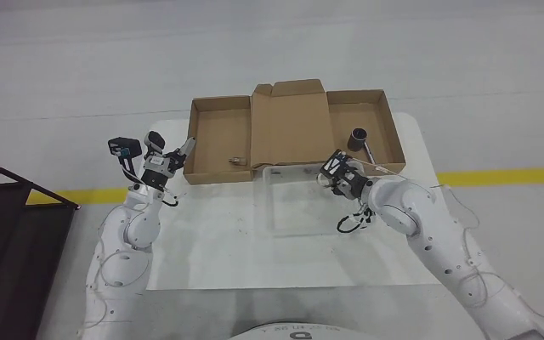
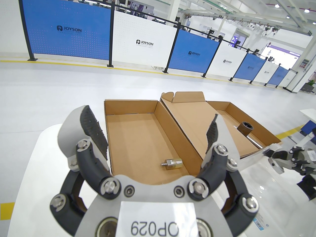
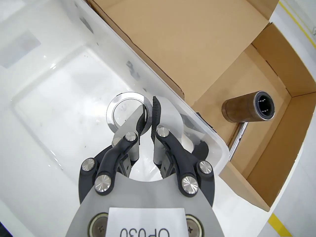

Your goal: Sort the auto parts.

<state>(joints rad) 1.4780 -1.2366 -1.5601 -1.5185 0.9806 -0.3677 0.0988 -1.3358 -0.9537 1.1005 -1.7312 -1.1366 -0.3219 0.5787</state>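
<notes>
- Already, three parts lay sorted in the open brown cardboard box (image 1: 289,119). A small silver metal fitting (image 2: 172,164) sat in its left compartment. A dark brown cylindrical bushing (image 3: 246,108) rested with a thin silver rod (image 3: 237,135) in its right compartment.
- The right gripper (image 3: 149,114) pinched the rim of a flat silver metal ring (image 3: 127,96). It held the ring just in front of the box, above the clear plastic tray (image 1: 293,212) that sat against the box's front wall.
- The left gripper (image 2: 151,114) hung spread wide and empty near the box's left front corner.
- By the look of it, the ring was the part in hand and had not yet reached a compartment.
- Placing the ring in the box seemed to be the main step left, so the sorting looked well along.
</notes>
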